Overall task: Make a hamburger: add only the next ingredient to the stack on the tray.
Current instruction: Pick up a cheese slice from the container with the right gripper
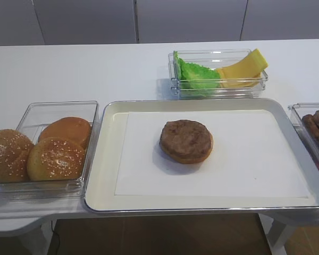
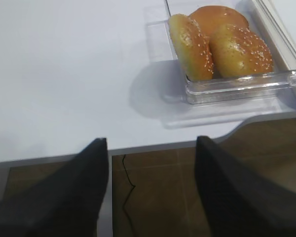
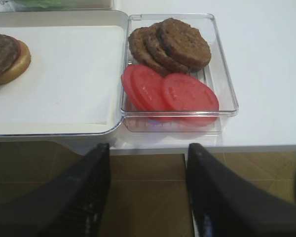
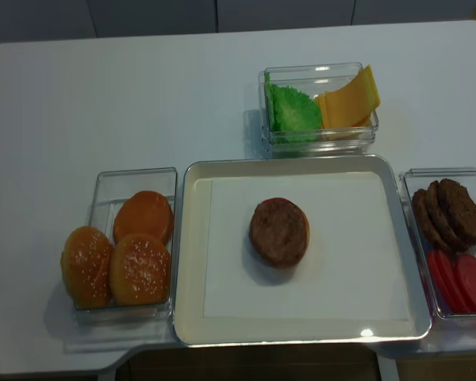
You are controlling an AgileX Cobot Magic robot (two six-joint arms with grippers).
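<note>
The stack [image 1: 186, 141] [image 4: 278, 231], a brown patty on a flat bun bottom, sits mid-tray on the white paper; its edge also shows in the right wrist view [image 3: 7, 57]. The silver tray [image 1: 109, 159] [image 4: 192, 262] [image 3: 119, 59] lies at the table's front. Yellow cheese slices [image 1: 243, 68] [image 4: 349, 101] lean in a clear container behind the tray, beside green lettuce [image 1: 198, 75]. My right gripper [image 3: 148, 153] hangs open and empty off the table's front edge, below the patty-and-tomato container. My left gripper [image 2: 152, 148] is open and empty off the front edge, left of the bun container. Neither gripper shows in the high views.
A clear container of sesame buns [image 1: 42, 151] [image 2: 222, 44] stands left of the tray. Another with spare patties [image 3: 170, 42] and tomato slices [image 3: 172, 91] stands right of it [image 4: 452, 238]. The table's front edge [image 2: 153, 145] runs just ahead of both grippers, brown floor below.
</note>
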